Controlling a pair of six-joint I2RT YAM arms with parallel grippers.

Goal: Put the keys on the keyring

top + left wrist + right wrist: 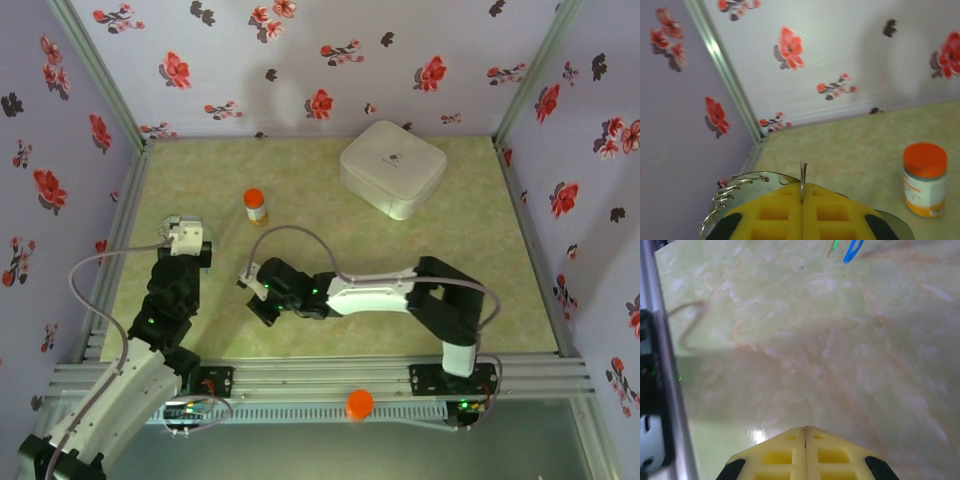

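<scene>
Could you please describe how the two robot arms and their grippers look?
The left arm and the right arm have black joints, white link covers and small green lights. A grey cable loops beside each. The left gripper and the right gripper have yellow fingers with square recesses and black side patches.

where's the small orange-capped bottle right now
Top view: the small orange-capped bottle stands upright left of centre on the table, between the left gripper and the white rounded box, nearer the gripper.
</scene>
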